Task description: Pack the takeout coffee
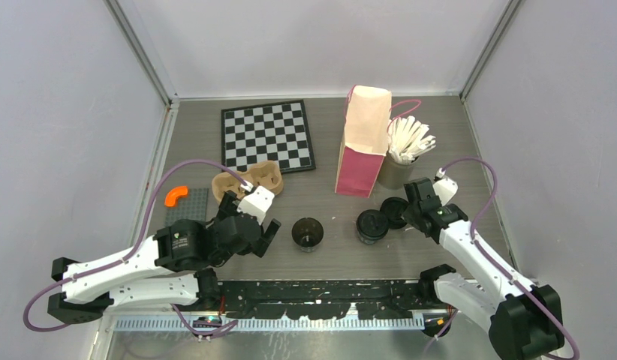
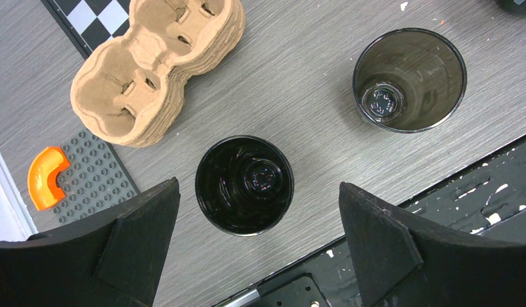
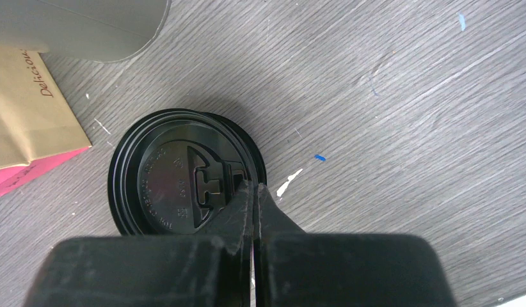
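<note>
Three black cups stand upright on the bench [image 1: 332, 196], near the front edge, the R one lidded, the other two lidless. L cup [image 1: 306, 232] is left of mid-bench. Middle cup [image 1: 371, 225] is a bit to its right, the two apart. Lids [image 3: 177, 185] lie flat on the bench just right of the R cup. They look like two stacked, slightly offset, but can't be sure.

R end effector [image 3: 252, 188] is closed, fingers pressed together w/ tips at the right part of the lids. Can't tell if they pinch anything.

L end effector [image 2: 257, 185] is wide open, holding nothing. In the l. wrist view the L cup sits in the gap between the fingers, clear of both.

Behind the lids: the bag [image 1: 363, 142], upright, mouth open, pink lower part. Just right of it is a grey cup [image 1: 395, 174] full of white sticks [image 1: 409, 139].

Pulp tray [image 1: 249, 180] lies behind the L end effector, at the near edge of a checkerboard [image 1: 266, 136]. Left of the tray is a grey stud plate [image 1: 187, 208] w/ an orange curved piece [image 1: 175, 195] on it.
</note>
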`<state>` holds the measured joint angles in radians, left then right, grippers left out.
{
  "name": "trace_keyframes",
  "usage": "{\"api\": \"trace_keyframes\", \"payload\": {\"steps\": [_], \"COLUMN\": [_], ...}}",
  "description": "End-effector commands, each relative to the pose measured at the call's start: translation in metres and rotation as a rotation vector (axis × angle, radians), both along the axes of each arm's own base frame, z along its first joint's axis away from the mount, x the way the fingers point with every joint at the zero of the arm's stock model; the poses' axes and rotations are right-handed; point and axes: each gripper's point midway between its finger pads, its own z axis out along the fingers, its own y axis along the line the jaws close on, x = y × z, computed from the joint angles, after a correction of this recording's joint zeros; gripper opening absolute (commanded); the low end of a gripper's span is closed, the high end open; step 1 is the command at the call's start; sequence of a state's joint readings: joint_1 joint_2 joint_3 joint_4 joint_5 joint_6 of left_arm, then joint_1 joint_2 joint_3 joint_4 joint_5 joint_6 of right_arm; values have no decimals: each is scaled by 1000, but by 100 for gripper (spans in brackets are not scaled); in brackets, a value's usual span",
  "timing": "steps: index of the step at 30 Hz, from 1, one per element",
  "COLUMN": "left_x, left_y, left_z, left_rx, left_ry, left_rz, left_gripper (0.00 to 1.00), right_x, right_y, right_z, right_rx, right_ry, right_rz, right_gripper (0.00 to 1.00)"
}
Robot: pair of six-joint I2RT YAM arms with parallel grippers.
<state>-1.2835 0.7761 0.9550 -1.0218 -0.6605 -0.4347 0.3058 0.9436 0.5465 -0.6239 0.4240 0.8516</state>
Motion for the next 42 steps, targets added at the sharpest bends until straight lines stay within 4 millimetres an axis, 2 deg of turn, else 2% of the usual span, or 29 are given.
{"api": "trace_keyframes", "payload": {"steps": [1, 9, 18, 21, 22, 24, 25, 30, 37, 38, 39, 40, 41, 42], "left_x": [2, 2, 2, 2, 2, 2, 2, 2, 2, 2, 2, 2, 2, 2], "left_y": [-4, -5, -5, -4, -5, -5, -5, -4, -5, -5, -5, -5, -5, -5], "left_z": [7, 6, 6, 5, 5, 5, 5, 5, 5, 5, 5, 5, 5, 5], "left_rx": [-33, -32, -37, -34, -34, -32, -33, -30, -29, -29, -29, -28, -29, -27], "left_ry": [-23, -21, -23, -22, -22, -22, -21, -22, -22, -22, -22, -21, -21, -21], "left_rz": [-1, -5, -5, -5, -5, -5, -5, -3, -5, -4, -5, -6, -5, -6], "left_gripper": [96, 97, 97, 97, 97, 97, 97, 97, 97, 97, 97, 97, 97, 97], "right_x": [8, 4, 6, 7, 7, 9, 10, 12, 10, 9, 9, 8, 8, 8], "right_y": [-1, 1, 3, 2, 1, 1, 2, 2, -1, 1, 4, 6, 5, 3], "right_z": [26, 20, 18, 20, 20, 20, 20, 18, 27, 28, 28, 28, 27, 27], "right_rx": [4, 12, 13, 6, -2, -10, -8, -9, -9, 1, 15, 22, 20, 11], "right_ry": [-59, -37, -39, -43, -39, -38, -42, -46, -63, -66, -65, -60, -53, -48], "right_rz": [-3, 5, 24, 19, 16, 27, 35, 34, 19, 24, 32, 35, 31, 26], "right_gripper": [0, 3, 1, 13, 13, 1, 0, 0, 0, 1, 7, 17, 23, 24]}}
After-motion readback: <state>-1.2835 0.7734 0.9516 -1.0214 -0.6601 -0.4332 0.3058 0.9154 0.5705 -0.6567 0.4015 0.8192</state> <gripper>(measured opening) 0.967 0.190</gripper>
